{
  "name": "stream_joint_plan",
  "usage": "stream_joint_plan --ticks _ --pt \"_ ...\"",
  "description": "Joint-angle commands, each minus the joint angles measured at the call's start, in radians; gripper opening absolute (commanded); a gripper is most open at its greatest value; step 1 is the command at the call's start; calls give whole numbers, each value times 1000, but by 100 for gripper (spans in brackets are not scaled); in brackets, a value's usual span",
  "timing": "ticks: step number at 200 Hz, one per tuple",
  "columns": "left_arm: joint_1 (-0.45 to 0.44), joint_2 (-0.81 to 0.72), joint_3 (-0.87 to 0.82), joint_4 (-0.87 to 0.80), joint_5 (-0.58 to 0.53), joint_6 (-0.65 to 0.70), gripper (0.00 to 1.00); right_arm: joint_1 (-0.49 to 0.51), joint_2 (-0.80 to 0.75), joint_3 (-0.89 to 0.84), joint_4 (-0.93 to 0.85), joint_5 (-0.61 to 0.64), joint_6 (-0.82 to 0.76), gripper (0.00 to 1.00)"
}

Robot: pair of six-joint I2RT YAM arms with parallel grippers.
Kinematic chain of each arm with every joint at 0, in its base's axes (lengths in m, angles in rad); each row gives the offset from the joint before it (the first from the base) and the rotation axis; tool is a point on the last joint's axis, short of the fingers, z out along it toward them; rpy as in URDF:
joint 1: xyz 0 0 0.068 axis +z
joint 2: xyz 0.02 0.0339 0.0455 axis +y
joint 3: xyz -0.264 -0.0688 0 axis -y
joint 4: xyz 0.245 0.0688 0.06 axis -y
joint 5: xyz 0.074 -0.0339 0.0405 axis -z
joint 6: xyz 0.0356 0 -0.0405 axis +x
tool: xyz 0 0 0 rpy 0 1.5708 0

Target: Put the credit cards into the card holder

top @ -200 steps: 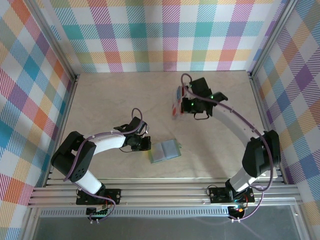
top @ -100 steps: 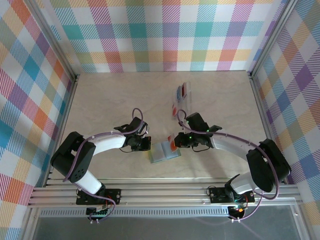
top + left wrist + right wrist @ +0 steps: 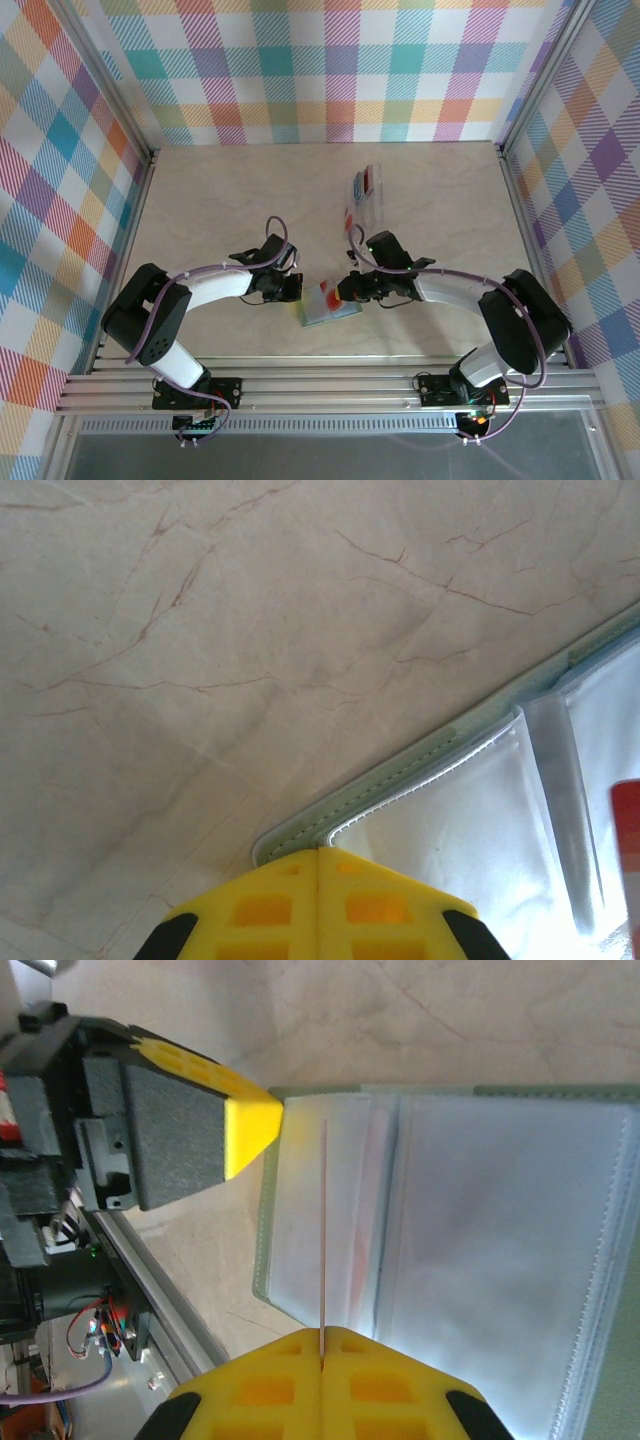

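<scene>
One card [image 3: 323, 1230], pinched by the right gripper [image 3: 322, 1340], stands edge-on along the holder's [image 3: 500, 1220] fold (left gripper [image 3: 318, 855], clenched, at its corner).

Setting: robot test cell, laboratory type.
Enclosure: plaid-printed walls [image 3: 330, 70] on three sides, aluminium extrusion frame [image 3: 330, 385].
Surface: marble-pattern tabletop [image 3: 220, 200].

1. I saw a clear plastic rack [image 3: 360, 210] standing right of centre, toward the back.
2. The tabletop [image 3: 220, 200] was pale with marble veining.
3. Plaid walls [image 3: 330, 70] enclosed 3 sides.
</scene>
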Motion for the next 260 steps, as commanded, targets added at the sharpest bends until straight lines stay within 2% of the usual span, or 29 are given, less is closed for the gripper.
stream_joint_plan --ticks 1,96,158,260 --pt "-4 13 -1 -66 -68 17 0 8 19 -14 13 -17 3 0" --pt "-4 6 -4 -63 -66 19 0 9 94 -2 12 -21 3 0" --pt "-4 6 -4 -61 -64 19 0 8 171 26 59 -74 6 0" --pt "-6 4 -7 -61 -61 20 0 7 258 77 79 -10 35 0"
